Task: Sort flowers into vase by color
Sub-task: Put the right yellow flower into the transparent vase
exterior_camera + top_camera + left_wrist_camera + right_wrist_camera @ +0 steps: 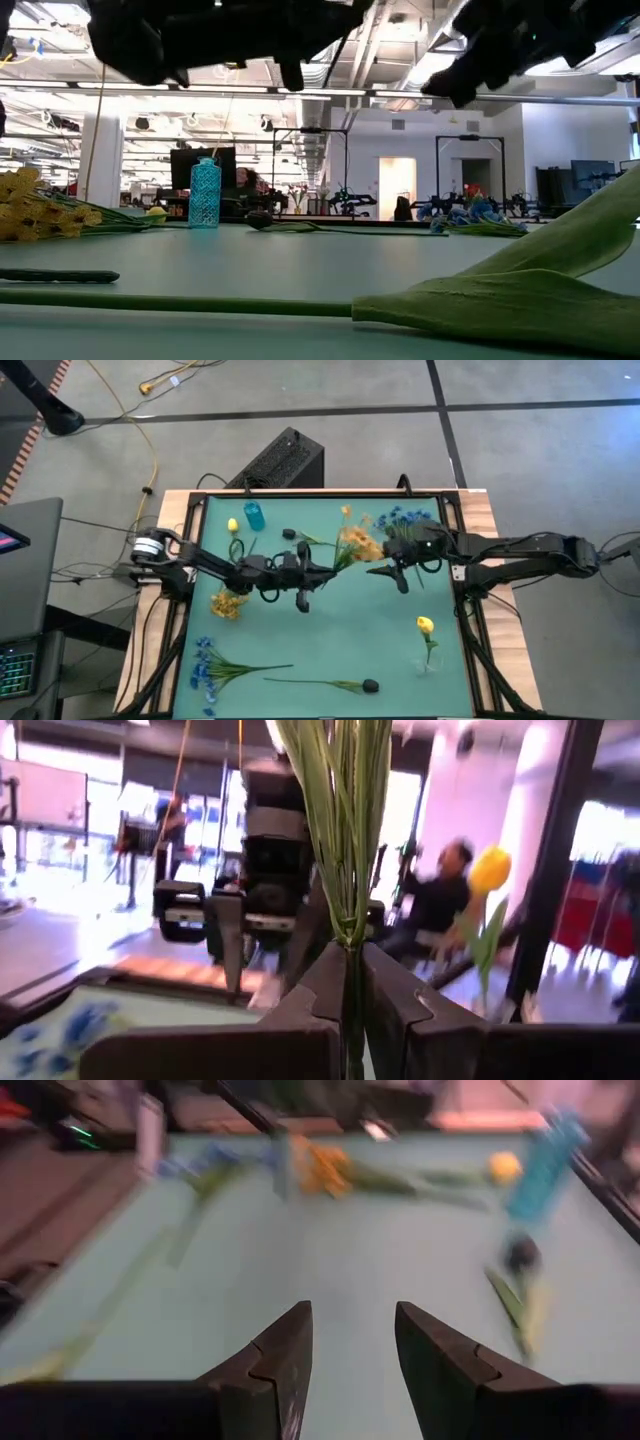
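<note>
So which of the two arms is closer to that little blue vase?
Left. Its fingers, shut on a yellow flower stem, sit somewhat nearer the blue vase; the right fingers hang farther across the table.

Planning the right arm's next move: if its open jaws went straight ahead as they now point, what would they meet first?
Probably bare teal table mat; depth is unclear.

Open-plan robotics lab; exposed ceiling ducts (330, 95), other rigs (470, 175) behind.

A black box (283, 459) and cables (150, 450) lie beyond the table (330, 650).
</note>
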Robot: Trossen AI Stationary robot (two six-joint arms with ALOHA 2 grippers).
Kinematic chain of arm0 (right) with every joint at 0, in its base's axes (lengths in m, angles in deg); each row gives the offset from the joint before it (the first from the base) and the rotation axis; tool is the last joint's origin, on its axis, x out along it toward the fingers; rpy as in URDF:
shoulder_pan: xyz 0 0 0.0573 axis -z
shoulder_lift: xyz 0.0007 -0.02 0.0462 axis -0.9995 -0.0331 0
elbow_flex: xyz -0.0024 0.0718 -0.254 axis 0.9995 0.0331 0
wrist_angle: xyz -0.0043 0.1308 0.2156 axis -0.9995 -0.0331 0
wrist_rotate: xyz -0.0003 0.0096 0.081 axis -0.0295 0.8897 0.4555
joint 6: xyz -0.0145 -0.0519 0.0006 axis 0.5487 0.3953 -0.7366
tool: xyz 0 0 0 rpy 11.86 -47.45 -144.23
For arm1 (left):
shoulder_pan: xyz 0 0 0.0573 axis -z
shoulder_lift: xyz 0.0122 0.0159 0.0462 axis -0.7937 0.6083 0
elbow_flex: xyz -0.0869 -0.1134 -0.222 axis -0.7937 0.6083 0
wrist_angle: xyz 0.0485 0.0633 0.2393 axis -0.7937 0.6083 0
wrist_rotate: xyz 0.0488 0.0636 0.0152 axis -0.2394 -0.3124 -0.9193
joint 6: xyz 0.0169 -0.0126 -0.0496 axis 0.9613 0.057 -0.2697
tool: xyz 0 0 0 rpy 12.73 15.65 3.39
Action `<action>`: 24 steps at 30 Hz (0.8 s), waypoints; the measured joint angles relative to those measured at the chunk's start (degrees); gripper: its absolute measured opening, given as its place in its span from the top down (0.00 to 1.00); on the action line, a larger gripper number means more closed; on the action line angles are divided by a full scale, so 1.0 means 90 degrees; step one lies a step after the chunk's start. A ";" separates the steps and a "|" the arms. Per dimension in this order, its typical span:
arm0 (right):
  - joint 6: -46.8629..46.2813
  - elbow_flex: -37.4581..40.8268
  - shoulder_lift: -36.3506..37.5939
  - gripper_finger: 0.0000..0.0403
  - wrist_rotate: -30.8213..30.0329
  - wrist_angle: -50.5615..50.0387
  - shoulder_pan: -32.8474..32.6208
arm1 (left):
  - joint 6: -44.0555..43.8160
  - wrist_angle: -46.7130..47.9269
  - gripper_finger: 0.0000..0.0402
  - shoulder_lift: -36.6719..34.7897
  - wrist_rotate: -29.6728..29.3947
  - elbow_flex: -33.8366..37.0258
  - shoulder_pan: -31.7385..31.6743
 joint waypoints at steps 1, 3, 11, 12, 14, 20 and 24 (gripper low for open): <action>0.0046 0.0000 0.0000 0.58 0.0104 0.0212 -0.0062 | -0.0084 -0.0297 0.99 0.0164 0.0004 -0.0026 0.0000; 0.0167 -0.0002 0.0000 0.58 0.0281 0.0565 -0.0191 | -0.0265 -0.0660 0.99 0.0503 0.0084 -0.0208 -0.0001; 0.0290 -0.0002 0.0000 0.51 0.0442 0.1334 -0.0504 | -0.0471 -0.0509 0.99 0.1507 0.0590 -0.1346 0.0040; 0.0289 -0.0002 0.0000 0.49 0.0537 0.1334 -0.0524 | -0.0408 -0.0455 0.99 0.1515 0.0638 -0.1430 0.0039; 0.0290 -0.0002 0.0000 0.44 0.0685 0.1323 -0.0544 | -0.0244 -0.0340 0.99 0.1512 0.0629 -0.1550 0.0039; 0.0319 -0.0002 0.0000 0.30 0.0820 0.1423 -0.0651 | -0.0047 0.0510 0.99 0.1503 0.0557 -0.1973 0.0036; 0.0312 -0.0002 0.0000 0.26 0.0821 0.1510 -0.0654 | 0.0080 0.1395 0.99 0.1511 0.0498 -0.2284 0.0046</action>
